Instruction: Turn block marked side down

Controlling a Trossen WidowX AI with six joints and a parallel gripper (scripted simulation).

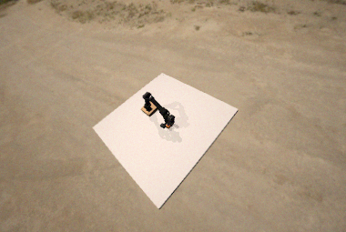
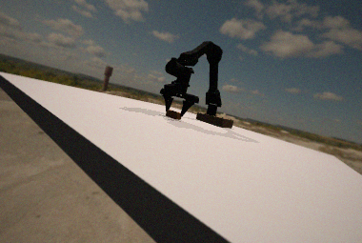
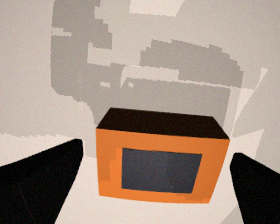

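Block (image 1: 168,126) (image 2: 173,114) (image 3: 160,166), orange with a dark square mark facing up, sits on the white table (image 1: 137,154) (image 2: 214,175) (image 3: 81,210) between the black tips of the wide-open claw (image 1: 166,126) (image 2: 175,112) (image 3: 159,155), which grips nothing, and farther back the bent black arm (image 1: 158,104) (image 2: 213,75) stands on its brown base (image 1: 145,112) (image 2: 226,123).

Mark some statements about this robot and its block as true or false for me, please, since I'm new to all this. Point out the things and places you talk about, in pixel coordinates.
1. The block (image 1: 168,126) (image 2: 173,114) (image 3: 109,167) has a dark rectangle on its orange face. True.
2. The gripper (image 1: 166,126) (image 2: 174,114) (image 3: 159,155) is shut tight on the block. False: its fingers are open, with a gap on each side of the block.
3. The dark mark faces down against the table (image 1: 159,176) (image 2: 191,171) (image 3: 21,107). False: it faces up, toward the wrist camera.
4. The block lies between the two fingers. True.
5. Two robot arms stand on the table. False: there is just one.
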